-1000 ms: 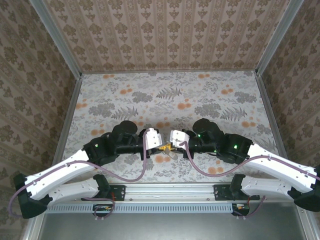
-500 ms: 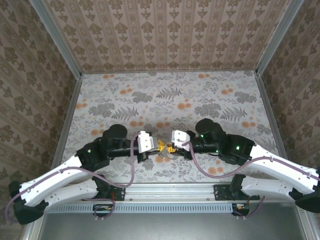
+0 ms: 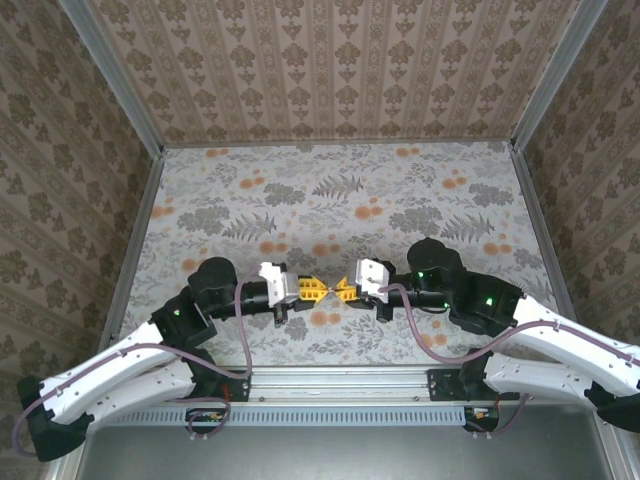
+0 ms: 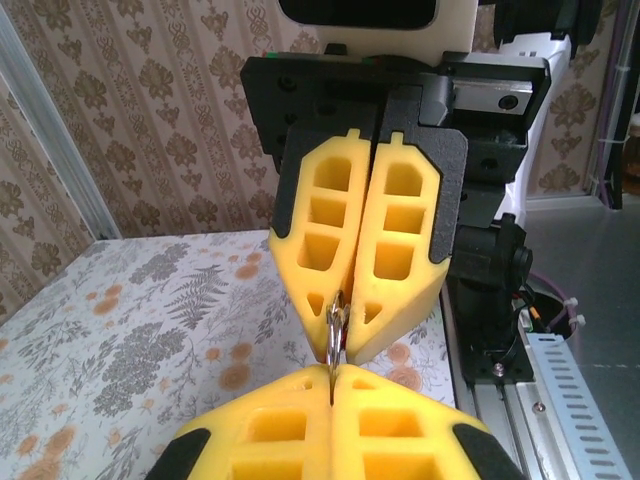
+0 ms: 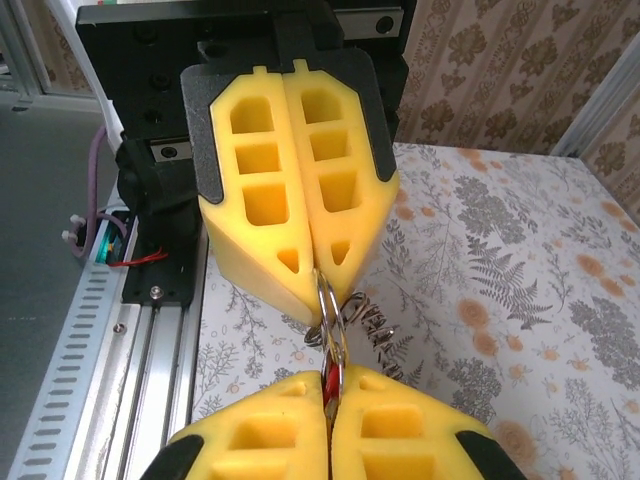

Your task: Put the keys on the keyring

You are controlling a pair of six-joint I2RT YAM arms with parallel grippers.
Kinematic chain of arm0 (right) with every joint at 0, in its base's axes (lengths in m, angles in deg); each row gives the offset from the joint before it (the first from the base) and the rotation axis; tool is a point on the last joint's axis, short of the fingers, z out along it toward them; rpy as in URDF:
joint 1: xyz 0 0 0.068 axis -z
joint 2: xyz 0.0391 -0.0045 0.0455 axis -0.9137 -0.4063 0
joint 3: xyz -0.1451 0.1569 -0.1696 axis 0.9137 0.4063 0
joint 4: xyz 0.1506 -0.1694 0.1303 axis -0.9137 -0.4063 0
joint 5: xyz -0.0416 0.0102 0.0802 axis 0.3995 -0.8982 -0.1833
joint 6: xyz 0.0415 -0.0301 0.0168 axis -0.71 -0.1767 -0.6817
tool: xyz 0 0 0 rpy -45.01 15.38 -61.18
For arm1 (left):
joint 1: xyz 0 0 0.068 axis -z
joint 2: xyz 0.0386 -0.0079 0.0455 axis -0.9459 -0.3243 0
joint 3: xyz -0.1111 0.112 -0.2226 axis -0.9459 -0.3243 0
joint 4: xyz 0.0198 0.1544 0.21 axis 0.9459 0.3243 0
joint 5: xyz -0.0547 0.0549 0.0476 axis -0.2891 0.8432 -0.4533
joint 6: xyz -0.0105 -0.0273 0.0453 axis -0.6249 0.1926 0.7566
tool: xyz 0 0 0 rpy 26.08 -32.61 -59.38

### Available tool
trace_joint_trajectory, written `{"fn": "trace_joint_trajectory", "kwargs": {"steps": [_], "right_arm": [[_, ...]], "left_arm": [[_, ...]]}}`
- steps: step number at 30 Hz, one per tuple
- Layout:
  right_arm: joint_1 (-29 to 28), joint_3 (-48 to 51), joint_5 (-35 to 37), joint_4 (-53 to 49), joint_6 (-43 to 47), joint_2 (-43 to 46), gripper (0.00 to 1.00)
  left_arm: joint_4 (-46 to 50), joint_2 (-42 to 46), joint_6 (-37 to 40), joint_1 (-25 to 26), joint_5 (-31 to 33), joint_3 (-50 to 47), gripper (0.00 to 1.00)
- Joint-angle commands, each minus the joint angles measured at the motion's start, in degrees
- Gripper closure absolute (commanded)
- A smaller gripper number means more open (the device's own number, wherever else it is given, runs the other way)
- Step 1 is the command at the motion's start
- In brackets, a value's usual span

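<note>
My two grippers meet tip to tip high above the near middle of the floral table. The left gripper (image 3: 321, 291) (image 4: 332, 375) is shut on one end of the keyring (image 4: 335, 325) (image 5: 331, 318), a thin metal loop seen edge-on that bridges the gap between both pairs of yellow pads. My right gripper (image 3: 339, 291) (image 5: 328, 400) is shut on the loop's other end. A small red piece, the keys (image 5: 328, 381), is pinched there against the metal. A short wire coil (image 5: 375, 328) hangs beside the loop, below the left pads.
The aluminium rail (image 3: 340, 381) with both arm bases runs along the near edge. Purple cables (image 3: 245, 340) loop from each wrist. Patterned walls (image 3: 330, 70) close the back and both sides. The floral tabletop (image 3: 340, 190) stretches behind the grippers.
Both arms have drawn apart and turned, so the grippers went from angled over the metal piece to a straight tip-to-tip line. The left wrist moved left and nearer the rail.
</note>
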Motion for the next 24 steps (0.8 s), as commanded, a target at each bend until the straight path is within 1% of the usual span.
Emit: {"fn": "trace_joint_trajectory", "kwargs": {"steps": [1,5,10,13,19,24], "right_arm": [[-0.5,0.1,-3.7,0.6,-0.8,-0.5,0.93],[-0.4,0.4,-2.9,0.2,-0.5,-0.2,0.93],[-0.4,1.2,-1.3,0.6,-0.7,1.9,0.81],[-0.4,1.1,0.9,0.0,-0.9,2.9,0.79],[-0.4,1.0,1.9,2.4,-1.5,5.6,0.69],[-0.5,0.2,1.1,2.5,-0.6,4.8,0.7]], "left_arm": [[-7.0,0.9,-2.4,-0.4,-1.3,-0.6,1.0],[-7.6,1.5,-2.7,-0.8,-1.3,-0.8,1.0],[-6.7,1.6,-2.8,-1.2,-1.8,-0.6,1.0],[-5.8,1.4,-2.4,-1.5,-2.4,-0.3,1.0],[-4.3,0.7,-1.7,-1.4,-3.1,0.4,1.0],[-3.8,0.5,-1.6,-1.4,-4.3,0.9,1.0]]}}
